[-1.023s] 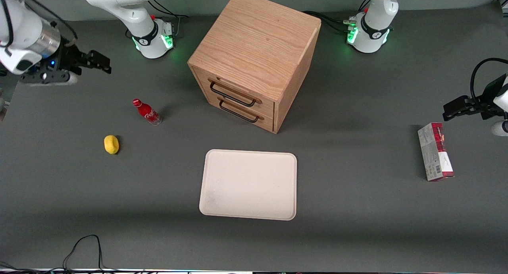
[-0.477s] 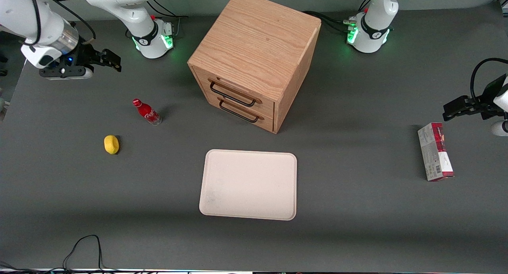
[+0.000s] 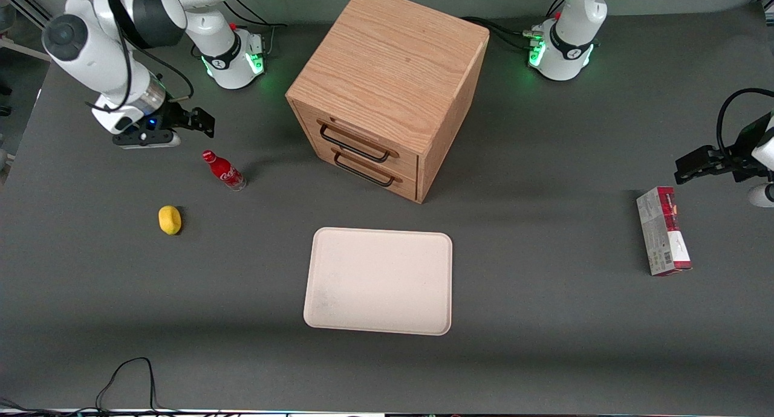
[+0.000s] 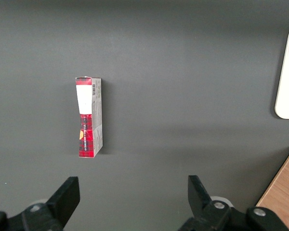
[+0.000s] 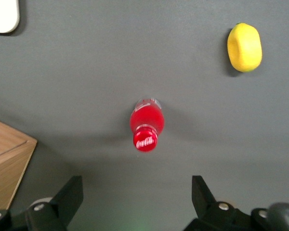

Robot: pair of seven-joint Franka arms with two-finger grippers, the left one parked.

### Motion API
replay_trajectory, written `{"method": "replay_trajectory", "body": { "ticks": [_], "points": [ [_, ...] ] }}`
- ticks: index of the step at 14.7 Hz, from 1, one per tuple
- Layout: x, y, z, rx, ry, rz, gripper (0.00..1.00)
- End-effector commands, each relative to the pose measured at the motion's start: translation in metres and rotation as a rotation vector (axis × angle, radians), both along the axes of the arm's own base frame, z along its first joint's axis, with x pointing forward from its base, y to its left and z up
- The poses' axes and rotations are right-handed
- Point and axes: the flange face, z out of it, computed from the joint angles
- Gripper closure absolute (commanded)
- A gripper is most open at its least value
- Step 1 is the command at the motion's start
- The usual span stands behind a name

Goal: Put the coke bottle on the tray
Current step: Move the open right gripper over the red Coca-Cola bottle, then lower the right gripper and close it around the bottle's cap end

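High front overview, two downward wrist close-ups

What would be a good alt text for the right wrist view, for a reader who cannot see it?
A small red coke bottle stands upright on the grey table, seen from above between the open fingers of the tool. A yellow lemon, a cream tray corner and a wooden cabinet corner are also visible.

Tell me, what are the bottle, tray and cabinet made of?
Bottle: glossy red with a clear base, likely plastic or glass. Tray: matte cream, probably moulded plastic. Cabinet: visible oak-like grain, wood or veneer. The open gripper hovers near the bottle.
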Motion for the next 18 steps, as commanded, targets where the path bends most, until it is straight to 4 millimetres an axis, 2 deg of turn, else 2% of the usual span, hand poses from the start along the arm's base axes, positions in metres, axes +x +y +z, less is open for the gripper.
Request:
{"method": "replay_trajectory", "body": {
  "ticks": [1, 4, 7, 18],
  "points": [
    [0.012, 0.003, -0.023, -0.008, -0.01, -0.007, 0.0],
    [0.017, 0.004, -0.047, -0.006, -0.021, -0.005, 0.0],
    [0.015, 0.004, -0.057, -0.007, -0.026, -0.004, 0.0],
    [0.013, 0.003, -0.063, -0.007, -0.021, 0.002, 0.01]
  ]
}}
